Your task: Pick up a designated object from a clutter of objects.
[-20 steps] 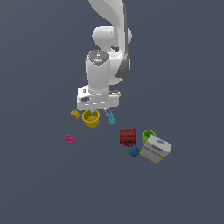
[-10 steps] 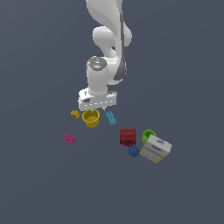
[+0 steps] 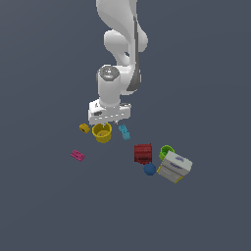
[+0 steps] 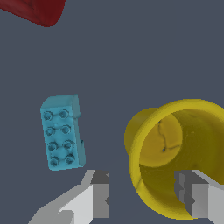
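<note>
Yellow cup (image 3: pixel 102 133) is sitting on the worktop between a tiny yellow cylinder (image 3: pixel 84 128) and cyan brick (image 4: pixel 62 132), its rim lying between the hand's (image 4: pixel 146 197) spread fingers (image 4: pixel 99 194).

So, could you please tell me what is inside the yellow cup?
Nothing shows inside the yellow cup: the wrist view sees its bare yellow bottom. One finger of the open gripper covers part of the near wall, so that bit is hidden.
</note>
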